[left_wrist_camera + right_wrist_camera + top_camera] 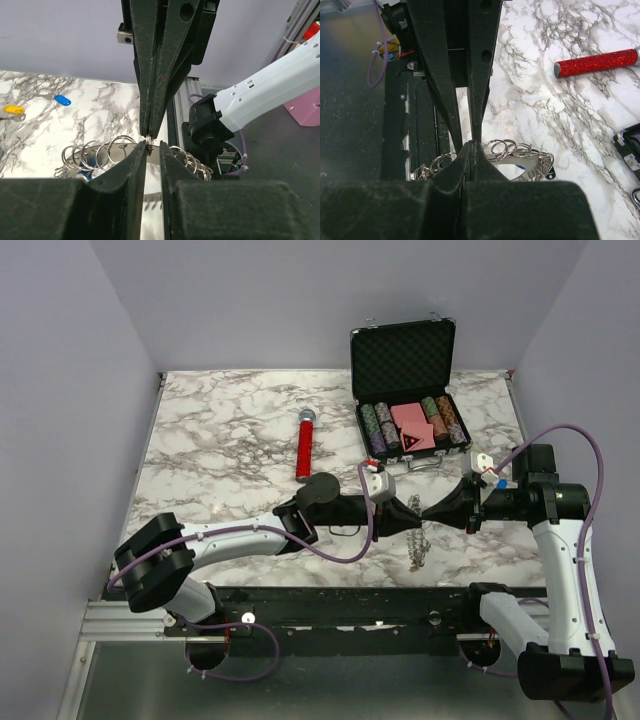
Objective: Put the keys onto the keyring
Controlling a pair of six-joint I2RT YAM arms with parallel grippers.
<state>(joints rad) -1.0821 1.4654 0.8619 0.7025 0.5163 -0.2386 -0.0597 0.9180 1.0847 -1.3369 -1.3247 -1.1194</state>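
- My right gripper [469, 149] is fully closed, pinching the keyring [515, 150] at one point of its loop and holding it between my two arms, near the front edge of the marble table [220, 440]
- My left gripper [152, 154] has its fingers only a narrow gap apart, straddling the same stretch of loop directly opposite the right fingertips. I cannot tell whether the pads bite the metal or merely flank it
- The step in hand, as I judge it, is to take the ring over with the left fingers so the right gripper can let go and re-grip
- To do that well, I should close the left fingers squarely on the wire and not on the right fingertips, hold the right pinch steady until they grip, and avoid twisting, since the loose coils could slip or swing
- A blue key [62, 100] lies flat on the marble well apart from the ring, with a yellow tag [12, 108] near it. Something blue also shows beneath the coils, and I see no black-headed key
- The only container is the black case [400, 355] at the far side of the table, with its lid upright
- It holds poker chips [375, 425] stacked on edge in rows at both sides and pink cards [410, 418] in the middle, with no keys in it that I can make out
- The red microphone [305, 445] lies left of the case, apart from my work
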